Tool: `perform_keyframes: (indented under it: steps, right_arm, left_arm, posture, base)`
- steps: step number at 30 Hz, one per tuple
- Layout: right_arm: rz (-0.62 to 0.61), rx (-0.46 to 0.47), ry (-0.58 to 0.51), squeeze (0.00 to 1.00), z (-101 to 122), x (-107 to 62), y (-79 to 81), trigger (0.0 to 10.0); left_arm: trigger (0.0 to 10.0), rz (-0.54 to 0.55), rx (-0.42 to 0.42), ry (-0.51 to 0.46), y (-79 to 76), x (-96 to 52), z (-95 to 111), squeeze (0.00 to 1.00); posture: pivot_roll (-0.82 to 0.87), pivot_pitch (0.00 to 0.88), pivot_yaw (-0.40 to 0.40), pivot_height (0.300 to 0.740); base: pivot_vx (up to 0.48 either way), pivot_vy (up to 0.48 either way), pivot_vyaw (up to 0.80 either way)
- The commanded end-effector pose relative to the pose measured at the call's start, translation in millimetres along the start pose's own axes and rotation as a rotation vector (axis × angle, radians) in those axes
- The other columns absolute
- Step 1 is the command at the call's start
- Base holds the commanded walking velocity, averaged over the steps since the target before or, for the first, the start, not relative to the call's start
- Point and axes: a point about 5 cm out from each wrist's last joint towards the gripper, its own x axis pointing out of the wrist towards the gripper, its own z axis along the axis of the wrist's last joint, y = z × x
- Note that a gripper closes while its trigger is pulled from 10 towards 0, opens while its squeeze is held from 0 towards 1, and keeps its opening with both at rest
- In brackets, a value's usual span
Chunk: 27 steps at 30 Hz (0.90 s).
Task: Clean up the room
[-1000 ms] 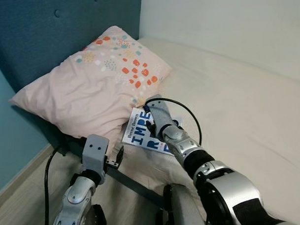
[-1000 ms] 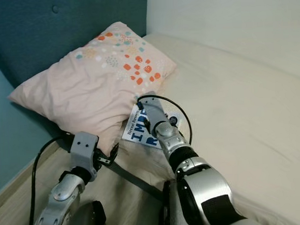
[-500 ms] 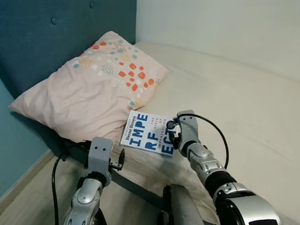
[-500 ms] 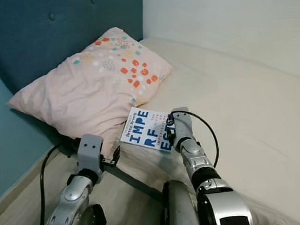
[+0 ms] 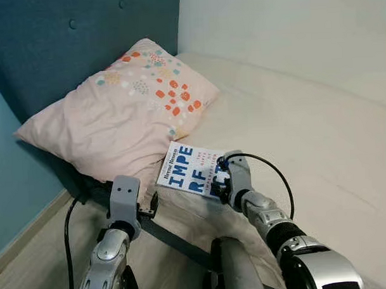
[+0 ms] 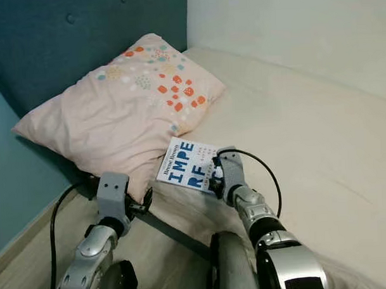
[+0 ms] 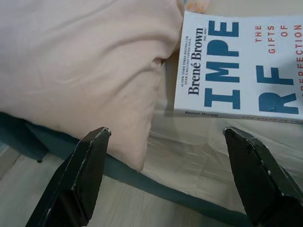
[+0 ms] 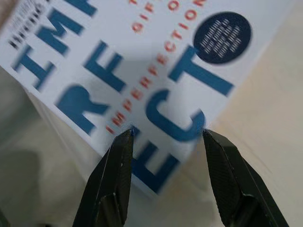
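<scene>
Right arm extended forward and slightly toward the robot's left, silver forearm foreshortened, a black cable looping over the wrist. Right gripper (image 5: 224,179) angled downward; in the wrist view its two black fingers (image 8: 116,165) stand parted with a clear gap between the tips. Left arm raised with the elbow low and the grey wrist block uppermost, a black cable trailing down behind it. Left gripper (image 7: 165,142) pointed forward, fingers (image 7: 87,161) spread wide apart with nothing between them.
</scene>
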Motion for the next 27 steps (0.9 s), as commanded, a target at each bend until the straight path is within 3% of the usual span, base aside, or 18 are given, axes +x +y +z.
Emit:
perform_keyframes:
  steps: [1, 12, 27]
  right_arm:
    - [0.0, -0.001, 0.06, 0.0, -16.2, -3.0, -3.5, 10.0]
    - [0.117, -0.049, 0.136, 0.0, -35.8, -6.9, 2.9, 10.0]
    - [0.283, -0.029, 0.07, 0.0, -30.6, -4.9, 26.2, 10.0]
  left_arm:
    - [10.0, -0.004, -0.001, 0.018, 1.8, -4.1, -3.7, 0.0]
    - [10.0, -0.028, 0.016, 0.01, 1.8, -3.0, -1.7, 0.0]
    - [10.0, -0.023, 0.03, 0.005, 7.7, -3.9, -0.5, 0.0]
  posture:
    - [0.03, 0.236, -0.075, 0.552]
    - [0.03, 0.226, -0.072, 0.552]
    - [0.04, 0.22, -0.076, 0.552]
  base:
    - [0.0, 0.0, 0.0]
    - [0.0, 0.0, 0.0]
    - [0.0, 0.0, 0.0]
